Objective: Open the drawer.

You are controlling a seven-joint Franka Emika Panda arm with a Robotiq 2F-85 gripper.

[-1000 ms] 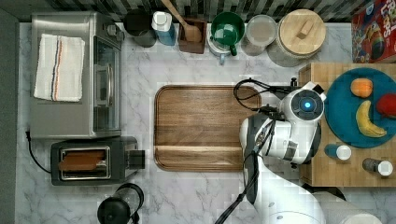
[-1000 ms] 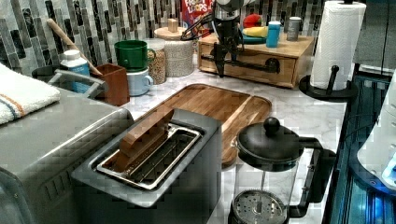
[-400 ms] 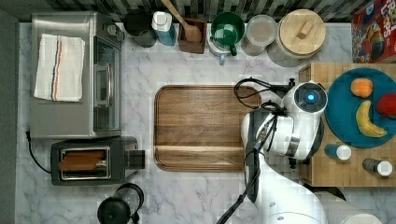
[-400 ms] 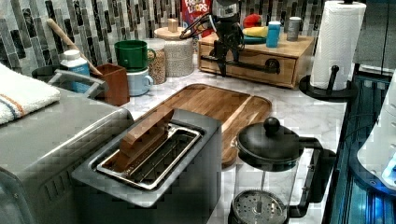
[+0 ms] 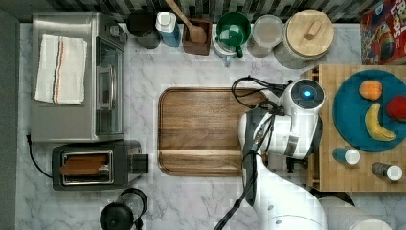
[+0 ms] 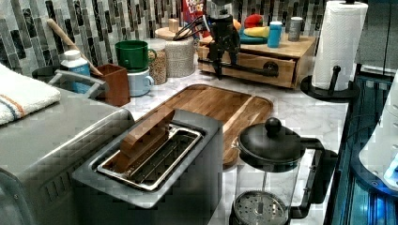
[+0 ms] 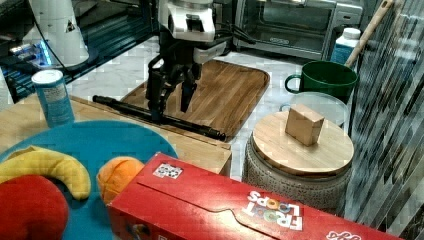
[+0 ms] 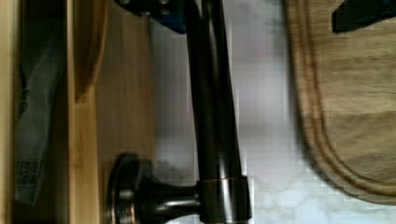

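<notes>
Over the last second the arm has slid toward nine o'clock in the top view, and the pincer (image 7: 170, 111) now hangs open across the black handle (image 7: 165, 118), one finger (image 8: 161, 16) behind the bar and the other out over the wooden board (image 5: 201, 129). The drawer (image 6: 246, 63) sits at three o'clock of that board on the bench (image 5: 201, 201). A dark gap in the wrist view suggests it is barely ajar, so pulling looks just begun. Its contents are too blurred to name.

Pale matt wooden drawer (image 6: 253, 63), glossy dark metal handle (image 8: 212, 116)
</notes>
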